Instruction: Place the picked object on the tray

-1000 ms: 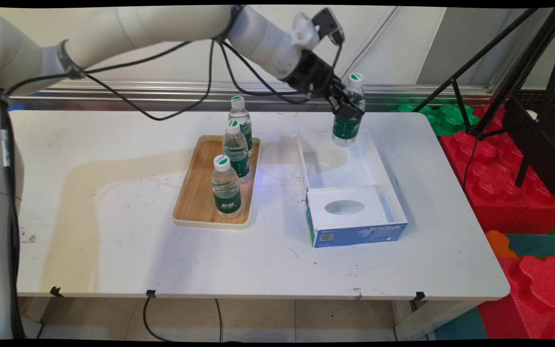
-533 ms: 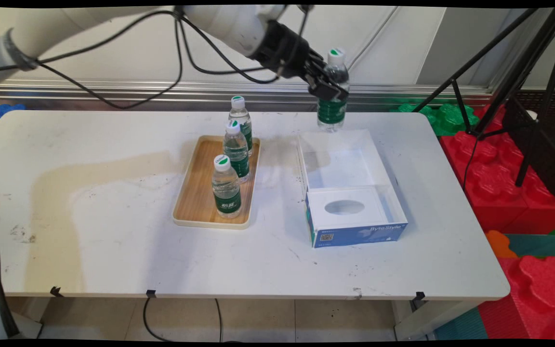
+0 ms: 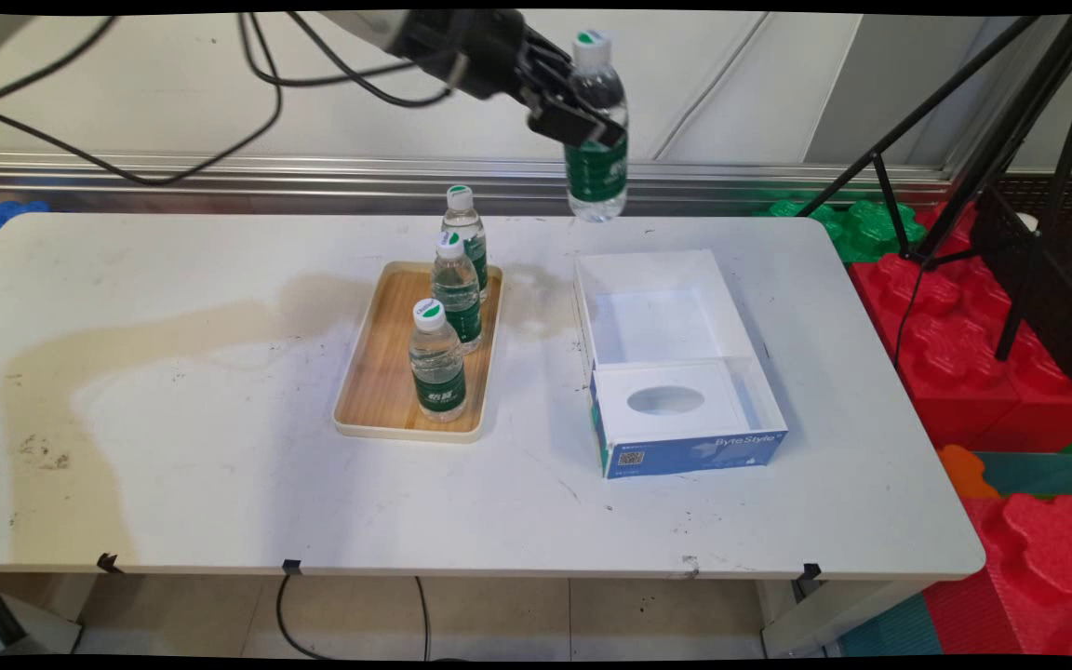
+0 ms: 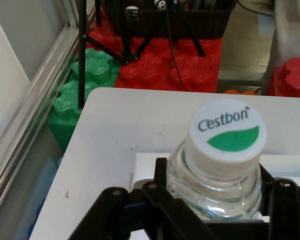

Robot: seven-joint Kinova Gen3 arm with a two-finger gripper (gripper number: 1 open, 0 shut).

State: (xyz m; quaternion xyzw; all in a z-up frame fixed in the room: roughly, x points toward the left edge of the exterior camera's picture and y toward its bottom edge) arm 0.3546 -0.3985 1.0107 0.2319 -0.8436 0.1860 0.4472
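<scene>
Flanking the raised bottle [image 3: 596, 130]: tray [image 3: 378, 381] left, box [image 3: 676, 363] below.

clear bottle [image 3: 596, 130] green label, white cap [image 4: 226, 134]; tan tray [image 3: 378, 372]; blue-fronted white box [image 3: 685, 454].

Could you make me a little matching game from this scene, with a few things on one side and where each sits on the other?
Things:
1. held water bottle
2. wooden tray
3. blue and white box
4. black tripod

Places:
A. on the table, open on top, right of the tray
B. off the table's right end, over red foam blocks
C. in the air, clamped in the gripper
D. on the table, carrying three upright bottles

Pairs: 1-C, 2-D, 3-A, 4-B
</scene>
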